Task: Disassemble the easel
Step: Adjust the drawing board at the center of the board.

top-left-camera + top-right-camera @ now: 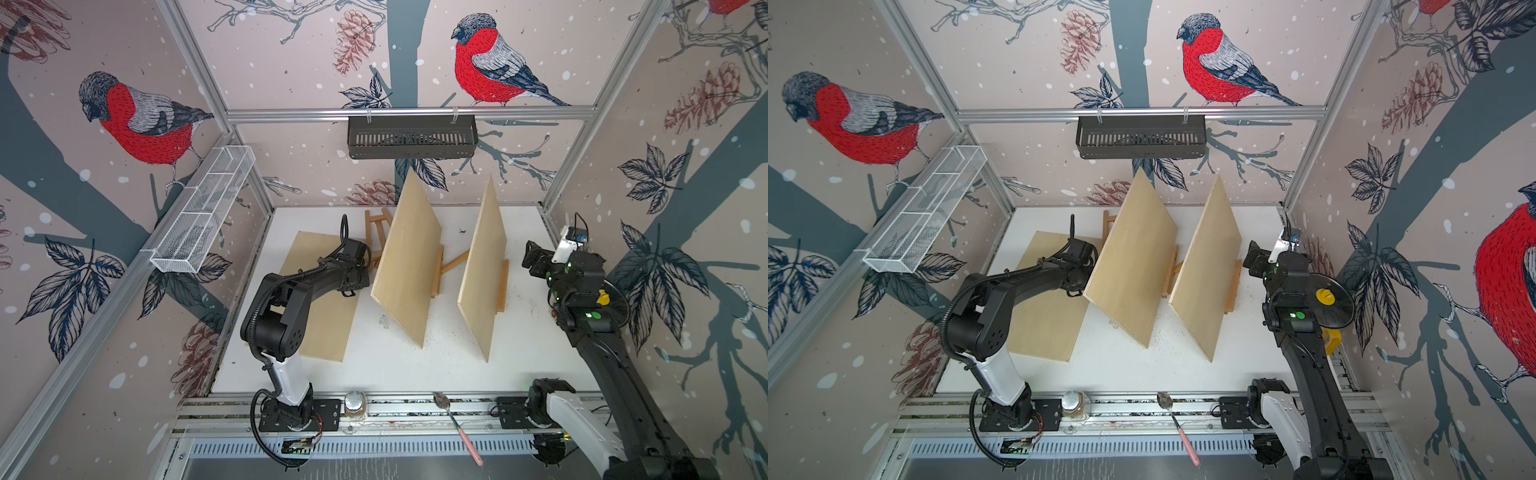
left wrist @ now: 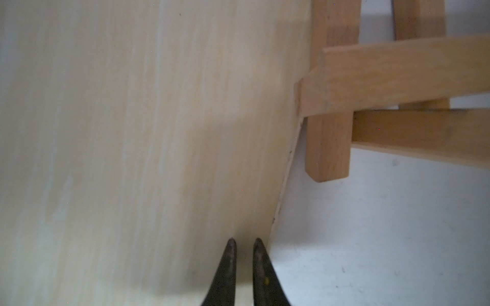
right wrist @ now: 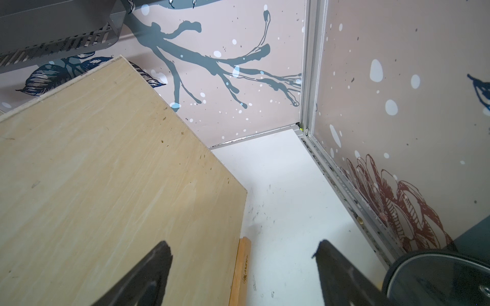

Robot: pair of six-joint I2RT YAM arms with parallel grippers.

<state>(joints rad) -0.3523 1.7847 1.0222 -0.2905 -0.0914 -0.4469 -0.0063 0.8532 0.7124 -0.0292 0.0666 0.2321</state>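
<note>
Across the cell floor, a white surface (image 1: pixel 374 365), scuffed and speckled with dark crumbs. On it, three pale plywood sheets, thin and rectangular: a flat board (image 1: pixel 328 328) lying on the left side under the left arm, then a middle board (image 1: pixel 405 266) and a right board (image 1: pixel 484 274), both propped up and leaning back toward the left, faces toward the right arm, lower edges seated on tan wooden ledges. On the walls, a white wire basket (image 1: pixel 203 216) and a black slotted basket (image 1: pixel 411 137). Toward the back, between the flat board and the middle board, the bare easel (image 2: pixel 328 106): square-cut tan slats, standing, long rails rising from the surface with crossbars across them, one foot just beside the flat board's edge, screened on its right by the middle board. On the front rail, a small jar (image 1: pixel 355 405) and a pink-handled spoon (image 1: pixel 457 424). Left hand (image 2: pixel 244 242) over the flat board's edge near that foot, nearly closed, only a thin gap between the tips, nothing gripped. Right hand (image 3: pixel 243 245) spread wide, empty, before the right board's face.
</note>
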